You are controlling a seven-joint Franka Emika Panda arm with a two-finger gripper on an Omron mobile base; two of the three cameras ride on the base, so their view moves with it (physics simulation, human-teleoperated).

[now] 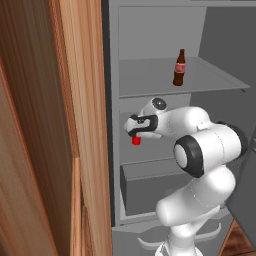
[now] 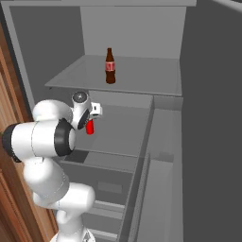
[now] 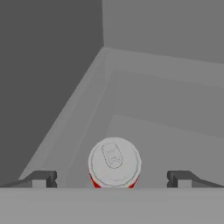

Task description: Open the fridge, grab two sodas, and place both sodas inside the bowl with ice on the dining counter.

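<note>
The fridge (image 1: 150,35) stands open. On its upper shelf stands a dark brown soda bottle (image 1: 179,68) (image 2: 110,66) with a red label. A red soda can (image 1: 136,140) (image 2: 90,126) with a silver top (image 3: 114,162) stands on the middle shelf. My gripper (image 1: 135,131) (image 2: 92,116) hangs just above the can, pointing down at it. In the hand view the gripper (image 3: 112,178) is open, with its fingertips (image 3: 43,178) wide on either side of the can and not touching it. The bowl, the ice and the dining counter are out of view.
A wooden cabinet panel (image 1: 85,125) rises close on the left of the fridge. Its grey drawer (image 1: 150,190) sits below the can's shelf. The open fridge door (image 2: 212,118) stands on the right. The upper shelf (image 2: 142,80) lies just above the hand.
</note>
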